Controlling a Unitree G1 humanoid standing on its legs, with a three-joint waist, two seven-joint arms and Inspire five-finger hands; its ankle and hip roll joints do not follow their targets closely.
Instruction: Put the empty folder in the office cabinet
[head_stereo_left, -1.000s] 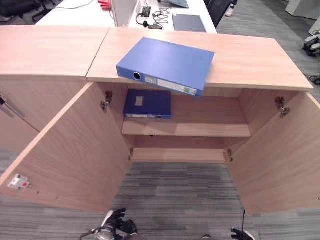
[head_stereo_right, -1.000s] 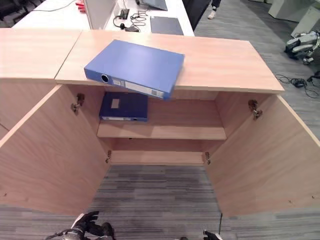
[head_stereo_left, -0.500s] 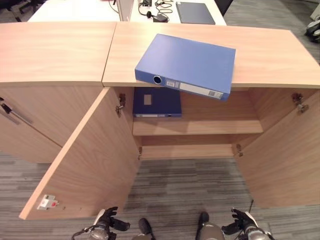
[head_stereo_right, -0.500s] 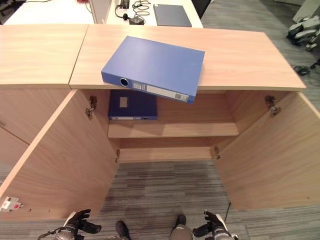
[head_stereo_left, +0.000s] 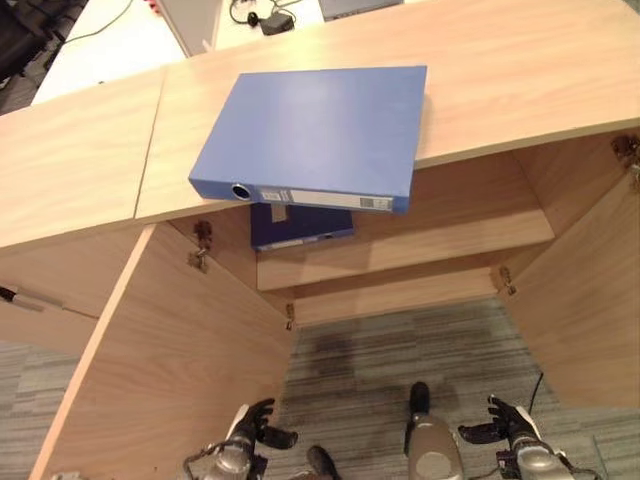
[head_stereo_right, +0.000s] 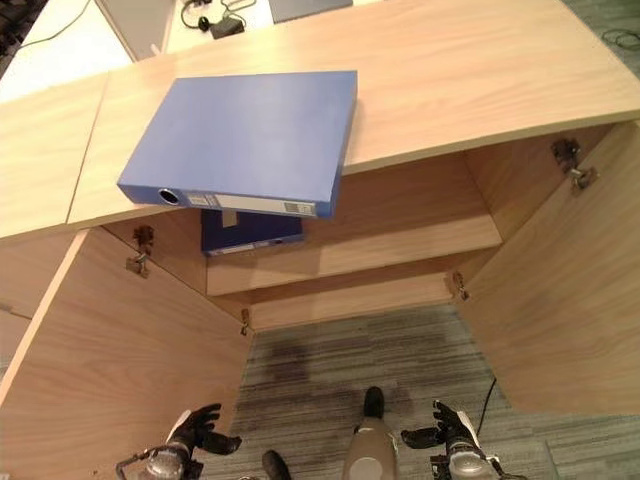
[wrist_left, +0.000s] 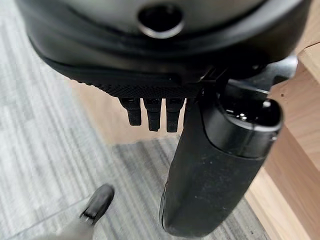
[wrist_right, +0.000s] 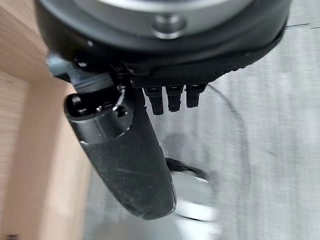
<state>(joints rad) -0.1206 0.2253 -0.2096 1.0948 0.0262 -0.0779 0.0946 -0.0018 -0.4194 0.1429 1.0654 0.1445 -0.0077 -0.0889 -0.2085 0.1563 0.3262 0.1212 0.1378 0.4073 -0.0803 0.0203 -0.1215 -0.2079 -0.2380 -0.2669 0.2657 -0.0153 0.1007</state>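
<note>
**Folder lies on the cabinet top; both hands low and empty**

The cabinet (head_stereo_left: 520, 70) stands with both doors swung wide: the left door (head_stereo_left: 170, 360) and the right door (head_stereo_left: 590, 300) frame the open inside. A shelf (head_stereo_left: 420, 245) runs across the inside, with the grey carpet (head_stereo_left: 380, 350) showing in front of the cabinet.

The folder (head_stereo_left: 310, 135), blue, lies flat on the cabinet top, its spine toward the robot and its front edge hanging slightly over the rim above the opening. A second folder (head_stereo_left: 300, 225), darker blue, lies on the shelf at its left end, just below the first and partly hidden by it.

The left hand (head_stereo_left: 250, 425) hangs low near the floor beside the left door, fingers relaxed and spread, holding nothing. The right hand (head_stereo_left: 505, 420) hangs low by the right door, fingers likewise loose and apart, empty. Both hands are well apart from the folder.
</note>
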